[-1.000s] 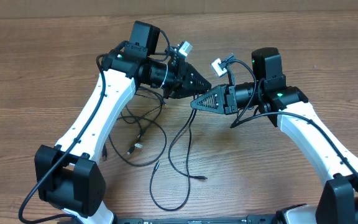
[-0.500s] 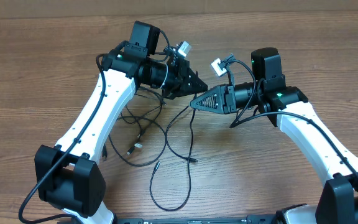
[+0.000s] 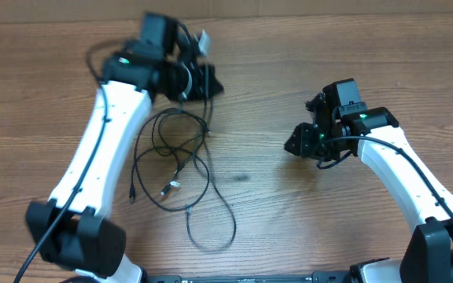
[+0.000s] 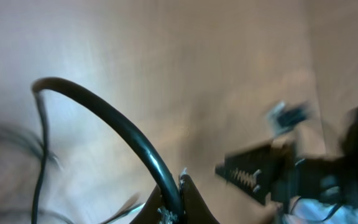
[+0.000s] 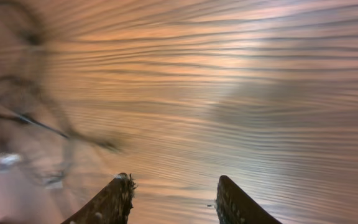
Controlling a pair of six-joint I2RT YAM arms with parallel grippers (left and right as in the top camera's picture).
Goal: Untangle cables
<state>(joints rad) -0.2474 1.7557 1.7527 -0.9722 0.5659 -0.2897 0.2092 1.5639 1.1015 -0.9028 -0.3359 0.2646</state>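
So, the left gripper [image 3: 211,85] is up at the far left part of the table [image 3: 305,228], and it's pinched tight on one strand of the cables [image 3: 181,167]. In the left wrist view you can see that black cord coming out right at the tip of the gripper. It arches up and over to the left, then runs back down the left side of the shot.

From overhead, the rest of the cables lie on the wood on the near side of that gripper, just beside the white left arm [image 3: 108,141]. There are a couple of loose loops at the far end and a messy crossing in the middle with a small silver-tipped plug [image 3: 169,188] next to it. One bigger loop trails toward the near edge. How many separate cords there are I honestly can't tell, since the strands overlap too much and the far end is motion-blurred.

Meanwhile the right gripper [image 5: 173,179] is well apart from all that, over on the right half of the table. Its fingers [image 5: 120,199] stand apart with nothing between them, just bare wood grain underneath in its wrist view. The cables show up there only as a smeared dark tangle off to the left. In the left wrist view the right gripper shows as a blurry dark toothed wedge on the right side, pointing back toward the left one.
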